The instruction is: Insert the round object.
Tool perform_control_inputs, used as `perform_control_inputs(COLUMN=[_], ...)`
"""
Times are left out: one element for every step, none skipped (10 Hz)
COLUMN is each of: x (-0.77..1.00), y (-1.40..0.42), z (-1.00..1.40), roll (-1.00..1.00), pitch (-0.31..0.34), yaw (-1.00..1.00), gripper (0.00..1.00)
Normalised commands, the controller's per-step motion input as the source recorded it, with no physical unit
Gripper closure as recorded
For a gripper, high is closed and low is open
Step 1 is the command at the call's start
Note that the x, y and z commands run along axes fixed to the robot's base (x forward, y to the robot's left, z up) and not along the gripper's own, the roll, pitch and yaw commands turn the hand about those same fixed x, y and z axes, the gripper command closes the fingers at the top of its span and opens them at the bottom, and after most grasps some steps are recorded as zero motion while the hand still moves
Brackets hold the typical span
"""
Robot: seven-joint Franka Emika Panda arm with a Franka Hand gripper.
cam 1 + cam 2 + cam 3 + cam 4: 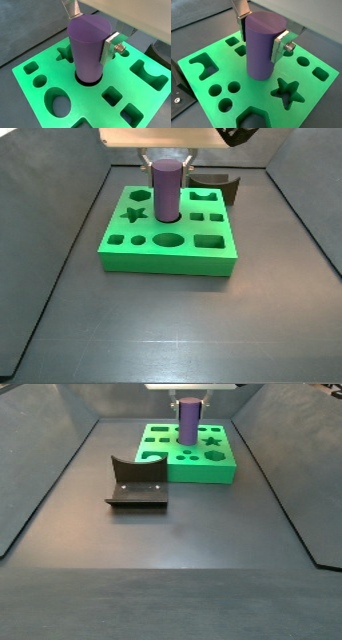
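Note:
The round object is a tall matte purple cylinder peg, upright and held near its top between the two silver fingers of my gripper. It also shows in the other wrist view. Its lower end meets a round hole near the middle of the green block, and a dark rim of that hole shows around its base. In both side views the gripper hangs straight above the green block with the peg standing on it.
The green block has several other shaped holes: a star, small circles, squares and an oval. The dark fixture stands on the floor beside the block and also shows in a side view. Dark walls enclose the floor.

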Motion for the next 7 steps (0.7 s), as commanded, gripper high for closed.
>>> perform_control_inputs(x=[0.07,0.01,0.09,0.0,0.0,0.0,0.0], y=[-0.04,-0.09,-0.03,0.0,0.0,0.0,0.0], z=[-0.44,-0.46,-0.63,-0.67,-0.66,-0.71,-0.75], roll=[-0.25,-0.22,-0.08,0.0,0.0,0.0,0.0], pitch=[-0.029,-0.059,-0.037,-0.056,-0.059,-0.079,-0.107], yaw=[-0.06,-0.06,0.0,0.0,0.0,0.0,0.01], gripper=[1.0,1.0,1.0,1.0,1.0,1.0,1.0])
